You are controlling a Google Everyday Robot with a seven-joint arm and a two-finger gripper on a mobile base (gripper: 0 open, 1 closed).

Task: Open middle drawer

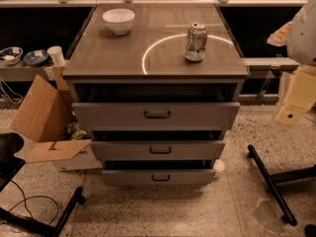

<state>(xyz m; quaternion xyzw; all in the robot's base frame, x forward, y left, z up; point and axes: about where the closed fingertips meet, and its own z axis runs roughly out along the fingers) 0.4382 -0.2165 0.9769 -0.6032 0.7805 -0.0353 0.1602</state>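
One worktop (123, 58), three drawers (156, 115) beneath its front edge, with the middle drawer (158, 150) second down and a dark gap above it. My tool (296, 100) hangs beyond the right edge — how open, I cannot tell. One bowl (118, 20), one can (196, 42).

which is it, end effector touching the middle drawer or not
Apart. The camera view shows the end effector hanging at the right edge, with bare floor showing between it and the middle drawer.
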